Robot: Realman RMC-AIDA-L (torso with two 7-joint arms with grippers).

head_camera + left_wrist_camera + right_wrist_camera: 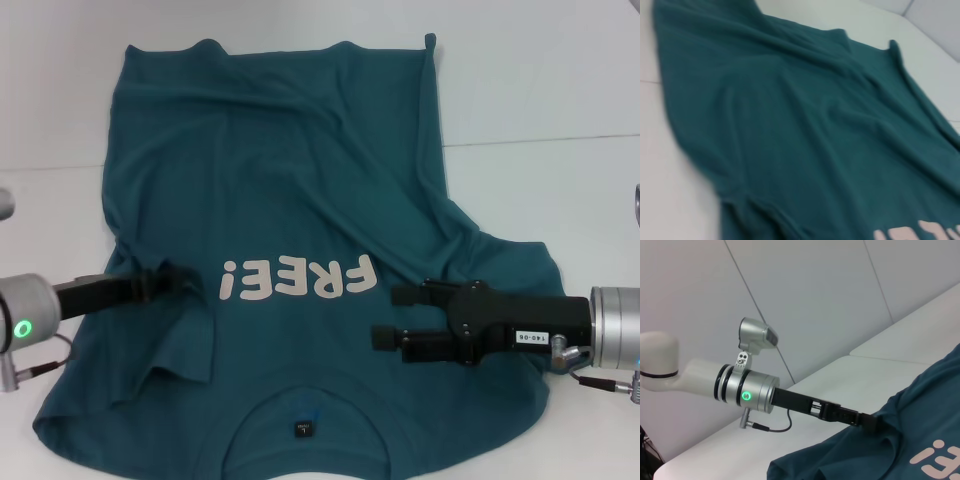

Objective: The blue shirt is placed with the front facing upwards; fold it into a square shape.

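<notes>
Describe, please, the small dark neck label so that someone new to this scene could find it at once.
Start from the blue shirt spread across the white table, and find the pale "FREE!" lettering on its chest. From there move toward the robot to the curved collar at the near edge. The neck label is the small dark square just inside that collar, the only dark patch on the teal cloth.
</notes>
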